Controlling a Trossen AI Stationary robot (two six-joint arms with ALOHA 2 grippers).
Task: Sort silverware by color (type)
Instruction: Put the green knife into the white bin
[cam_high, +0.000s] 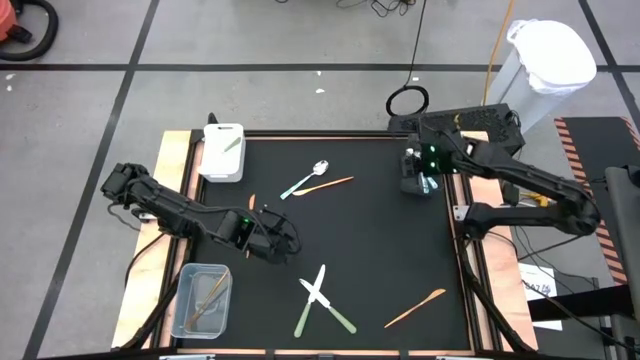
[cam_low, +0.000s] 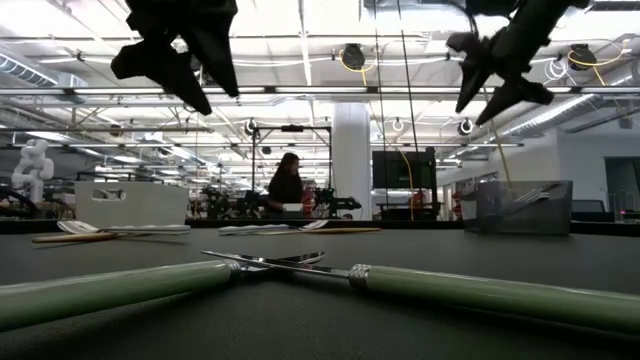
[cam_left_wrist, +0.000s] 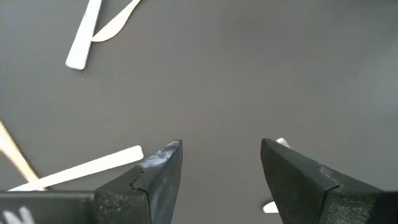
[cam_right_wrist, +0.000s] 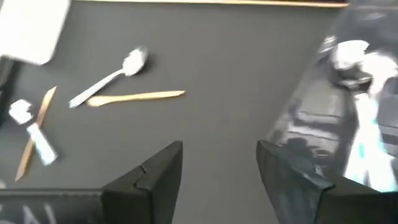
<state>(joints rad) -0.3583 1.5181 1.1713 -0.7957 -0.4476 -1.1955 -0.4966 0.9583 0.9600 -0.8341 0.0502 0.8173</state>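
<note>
My left gripper (cam_high: 283, 245) (cam_left_wrist: 221, 155) hovers open and empty above the mat, left of centre. A pale slim utensil (cam_left_wrist: 87, 167) crossing an orange one (cam_left_wrist: 12, 152) lies on the mat beside it. Two green-handled knives (cam_high: 320, 298) lie crossed near the near edge, with their handles (cam_low: 480, 292) close in the low view. A silver spoon (cam_high: 305, 179) (cam_right_wrist: 112, 76) and an orange utensil (cam_high: 327, 185) (cam_right_wrist: 137, 96) lie at the far middle. Another orange utensil (cam_high: 415, 308) lies near right. My right gripper (cam_high: 415, 178) (cam_right_wrist: 219, 155) is open and empty, raised beside the clear bin (cam_right_wrist: 348, 106).
A white bin (cam_high: 221, 152) holding a green knife sits at the far left. A clear bin (cam_high: 202, 298) with orange utensils sits at the near left. The clear bin (cam_high: 422, 172) under my right gripper holds silver utensils. The wooden table edge (cam_high: 300, 133) frames the mat. A person (cam_low: 286, 185) stands far behind.
</note>
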